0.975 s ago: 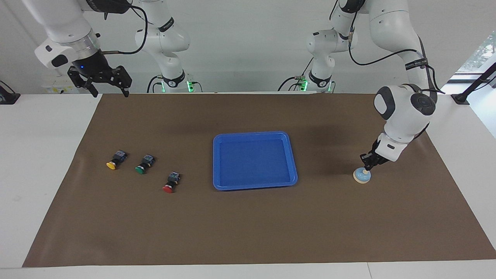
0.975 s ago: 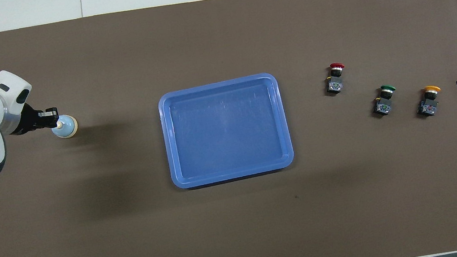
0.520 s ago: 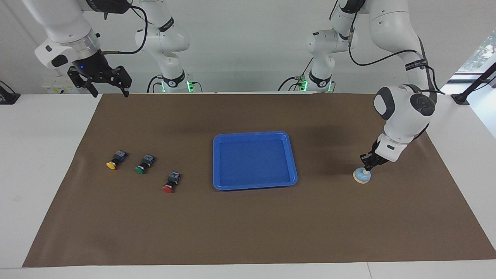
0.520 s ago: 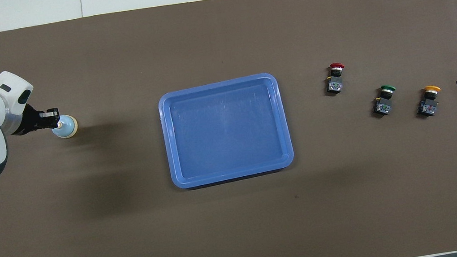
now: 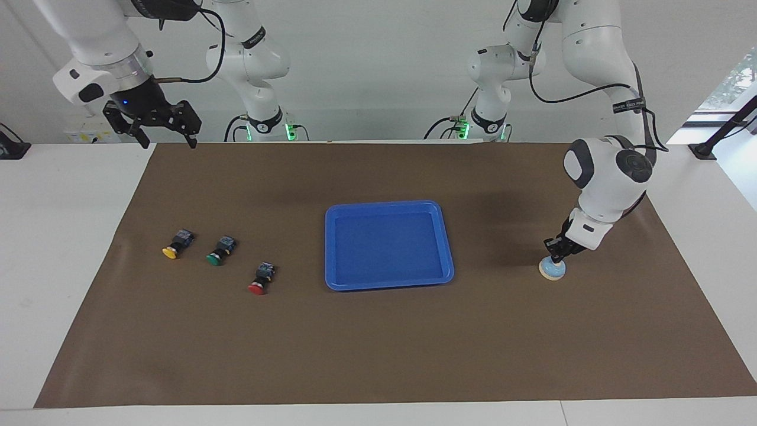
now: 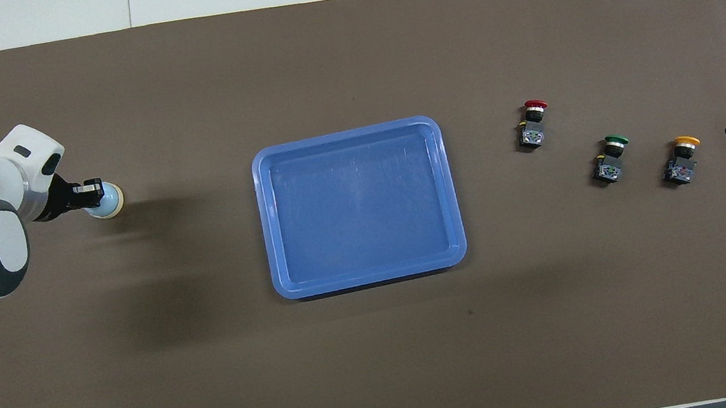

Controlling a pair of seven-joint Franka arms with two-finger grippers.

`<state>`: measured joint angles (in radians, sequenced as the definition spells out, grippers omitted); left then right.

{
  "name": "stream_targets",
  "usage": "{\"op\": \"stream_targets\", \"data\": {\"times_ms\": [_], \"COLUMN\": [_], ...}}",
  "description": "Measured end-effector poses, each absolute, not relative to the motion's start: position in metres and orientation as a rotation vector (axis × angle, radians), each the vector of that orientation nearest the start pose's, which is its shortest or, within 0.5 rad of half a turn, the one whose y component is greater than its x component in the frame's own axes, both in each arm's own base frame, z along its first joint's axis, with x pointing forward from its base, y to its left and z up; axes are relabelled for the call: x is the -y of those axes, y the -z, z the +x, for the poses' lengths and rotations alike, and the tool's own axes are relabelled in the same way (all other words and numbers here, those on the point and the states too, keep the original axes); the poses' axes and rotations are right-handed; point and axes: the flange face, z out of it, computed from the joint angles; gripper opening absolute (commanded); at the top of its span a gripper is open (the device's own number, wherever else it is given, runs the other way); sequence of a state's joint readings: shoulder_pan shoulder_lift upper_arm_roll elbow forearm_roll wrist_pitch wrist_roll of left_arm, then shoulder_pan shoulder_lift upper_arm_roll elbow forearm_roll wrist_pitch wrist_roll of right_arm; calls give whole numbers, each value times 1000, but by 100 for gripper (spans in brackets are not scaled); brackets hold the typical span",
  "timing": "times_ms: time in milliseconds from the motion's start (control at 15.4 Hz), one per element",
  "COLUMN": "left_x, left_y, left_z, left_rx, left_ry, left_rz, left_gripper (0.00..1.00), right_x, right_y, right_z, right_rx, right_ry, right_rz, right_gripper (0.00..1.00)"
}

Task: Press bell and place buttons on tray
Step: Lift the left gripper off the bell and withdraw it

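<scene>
Down on the bell (image 5: 552, 270), the left gripper (image 5: 556, 256), fingertips pinched together right at the knob on top. Small light-blue dome on a cream base, sitting on the brown mat (image 5: 378, 343) toward the left arm's end of the table. Bright-blue tray (image 5: 332, 248) mid-mat, rectangular, rounded corners, raised rim. Three buttons toward the right arm's end, black bodies lying on their sides: yellow cap (image 5: 171, 252), green cap (image 5: 214, 259), red cap (image 5: 256, 288), red closest to the tray. Waiting high over the mat's edge, the right gripper (image 5: 167, 139), fingers spread wide, holding nothing.
</scene>
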<state>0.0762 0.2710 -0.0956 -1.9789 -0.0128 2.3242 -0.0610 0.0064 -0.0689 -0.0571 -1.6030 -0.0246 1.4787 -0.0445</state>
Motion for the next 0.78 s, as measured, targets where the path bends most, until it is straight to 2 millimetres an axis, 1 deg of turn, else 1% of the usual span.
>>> {"op": "stream_targets", "data": {"times_ms": [260, 325, 390, 455, 585, 715, 780], "left_x": [9, 8, 7, 4, -3, -6, -5], "left_y": [-341, -347, -361, -383, -439, -494, -517], "left_z": [610, 610, 609, 607, 596, 581, 571], "left_rx": [88, 90, 91, 96, 112, 120, 118], "left_ry": [96, 61, 26, -2, -27, -10, -2], "left_rz": [-3176, -3176, -3174, -3171, -3163, -3157, -3154], "left_gripper": [0, 2, 12, 20, 43, 62, 74], "right_x": [30, 30, 30, 30, 30, 31, 32], "right_y": [-639, -639, -639, -639, -639, -639, -639], "right_z": [522, 522, 522, 522, 522, 522, 522], "right_rx": [-12, -12, -12, -12, -12, -13, -17], "right_ry": [-89, -89, -89, -89, -89, -89, -89], "right_rz": [-3158, -3158, -3158, -3158, -3158, -3158, -3158], "right_gripper": [100, 100, 100, 100, 100, 100, 100]}}
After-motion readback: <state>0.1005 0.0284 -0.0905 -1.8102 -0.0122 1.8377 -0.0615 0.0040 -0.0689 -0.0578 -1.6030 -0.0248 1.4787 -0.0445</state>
